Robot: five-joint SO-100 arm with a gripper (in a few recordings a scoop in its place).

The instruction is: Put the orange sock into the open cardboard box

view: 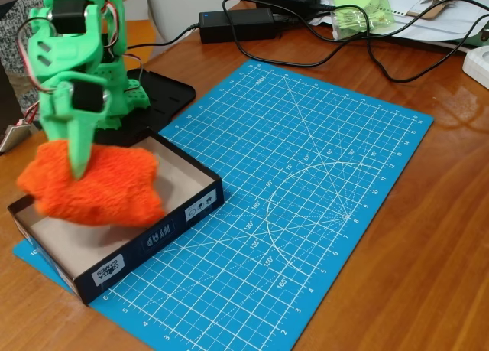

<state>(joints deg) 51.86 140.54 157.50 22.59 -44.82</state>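
Orange sock point(95, 184) in your fixed view hangs blurred over the open cardboard box point(153, 240), lower edge inside the walls. Fingers point(79, 148) pinch its top. Box's left corner is visible beside sock; box sits on the blue mat point(306, 213), on the desk point(428, 274).

A brown wooden table point(428, 236) carries everything in the fixed view. On it lies a blue cutting mat point(306, 213) printed with a white grid — its near-left corner bears the open cardboard box point(145, 248). The arm's black base point(164, 95) stands beside the mat's far-left edge. Along the far side lie two black power bricks point(237, 24), looping black cables point(382, 60) and white papers point(435, 18).
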